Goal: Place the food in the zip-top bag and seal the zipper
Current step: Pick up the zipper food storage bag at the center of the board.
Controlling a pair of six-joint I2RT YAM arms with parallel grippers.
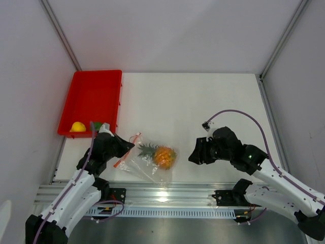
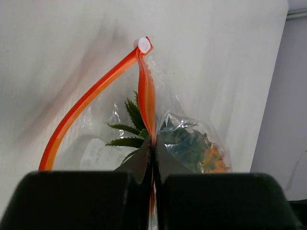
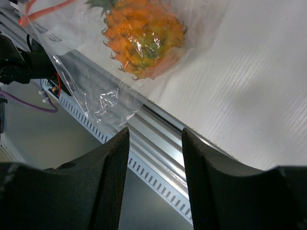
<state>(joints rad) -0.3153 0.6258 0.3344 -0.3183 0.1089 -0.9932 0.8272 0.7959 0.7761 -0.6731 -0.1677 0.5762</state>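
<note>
The left gripper [image 2: 152, 152] is pressed together on the zipper [image 2: 146, 96], with one red strip pinched between its fingers at the lower middle of the left wrist view. The other strip is bowed away to the left, so the mouth of the bag [image 1: 141, 165] is seen agape. Both strips are joined at a white end tab [image 2: 143, 45] near the top of that frame. The pineapple [image 1: 164, 156] is lodged inside the bag, its crown turned toward the mouth. In the top view the bag is laid at the lower middle of the table [image 1: 203, 112], near its lower edge. The right gripper [image 3: 154, 136] is spread, with nothing between its fingers, and is poised to the right of the bag, apart from it. The lemon [image 1: 77, 126] and the green fruit [image 1: 97, 125] are seen along the lower edge of the red tray [image 1: 91, 94], at the upper left. The green one is partly hidden.
</note>
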